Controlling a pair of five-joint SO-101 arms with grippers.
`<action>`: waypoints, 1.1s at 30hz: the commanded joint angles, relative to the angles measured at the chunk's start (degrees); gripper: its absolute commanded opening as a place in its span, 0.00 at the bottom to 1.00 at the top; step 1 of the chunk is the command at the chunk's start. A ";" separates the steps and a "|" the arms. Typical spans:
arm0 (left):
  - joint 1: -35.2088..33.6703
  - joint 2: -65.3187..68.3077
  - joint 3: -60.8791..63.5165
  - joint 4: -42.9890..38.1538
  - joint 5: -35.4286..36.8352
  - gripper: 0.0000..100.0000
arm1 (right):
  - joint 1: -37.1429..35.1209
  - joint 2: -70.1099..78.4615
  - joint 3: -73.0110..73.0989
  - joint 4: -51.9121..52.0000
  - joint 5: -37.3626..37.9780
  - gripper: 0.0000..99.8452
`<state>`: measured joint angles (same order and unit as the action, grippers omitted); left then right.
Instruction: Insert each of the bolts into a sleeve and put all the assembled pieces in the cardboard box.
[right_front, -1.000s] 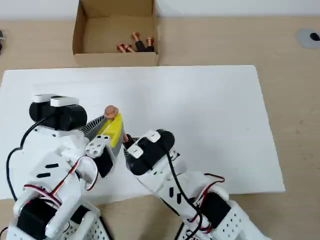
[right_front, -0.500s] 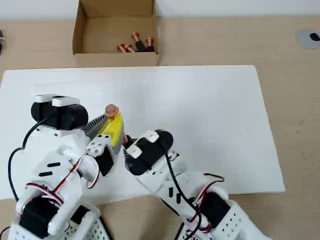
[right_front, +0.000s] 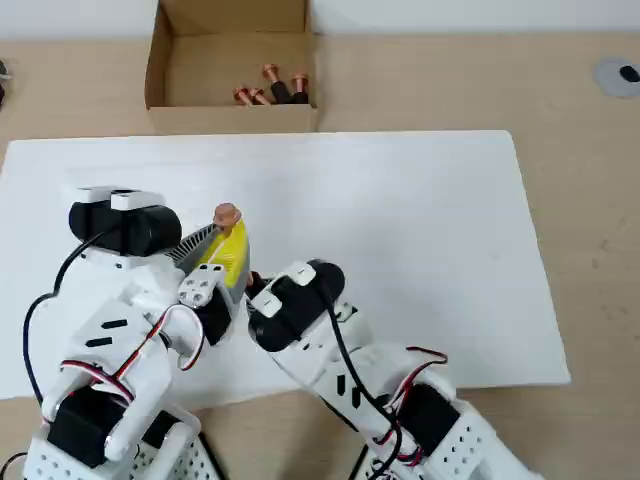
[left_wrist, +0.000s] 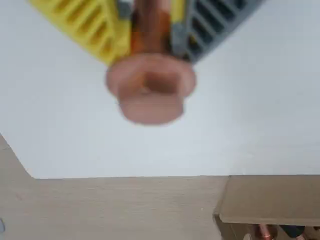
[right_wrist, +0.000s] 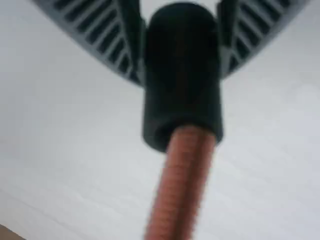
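1. The left gripper (left_wrist: 150, 27) is squeezed tight on a copper bolt (left_wrist: 150, 87). One finger is yellow and one is gray.
2. The bolt's round head sticks out past the finger ends. It is up over the white sheet (right_front: 400, 220), and in the high view the bolt (right_front: 227, 214) sits at the tip of the left gripper (right_front: 222, 232).
3. The right gripper (right_wrist: 181, 20) is pinched around a black sleeve (right_wrist: 182, 80) - one gray finger on each side.
4. A copper shaft (right_wrist: 177, 190) with screw lines pokes out of the end of the sleeve. I cannot tell if it is part of the same bolt.
5. The two arms are close together near the front edge of the white sheet.
6. The cardboard box (right_front: 155, 70) stands on the wooden table (right_front: 580, 200), just past the far edge of the sheet.
7. Some put-together pieces (right_front: 272, 90) - copper and black - lie inside the box, near its front wall.
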<state>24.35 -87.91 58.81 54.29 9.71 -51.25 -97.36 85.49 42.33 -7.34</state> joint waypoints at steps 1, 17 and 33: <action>0.70 0.66 0.53 -0.18 -0.44 0.01 | -0.04 -0.66 -6.02 -2.90 -0.62 0.01; 0.79 0.40 -0.70 2.37 -0.35 0.01 | -0.04 -0.57 -6.02 -2.90 -0.62 0.01; 5.98 0.75 -20.04 20.92 -5.98 0.01 | 2.68 -0.31 -6.11 -5.45 -0.62 0.01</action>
<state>27.25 -87.12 44.22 71.96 4.26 -50.46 -97.54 84.18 38.99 -7.25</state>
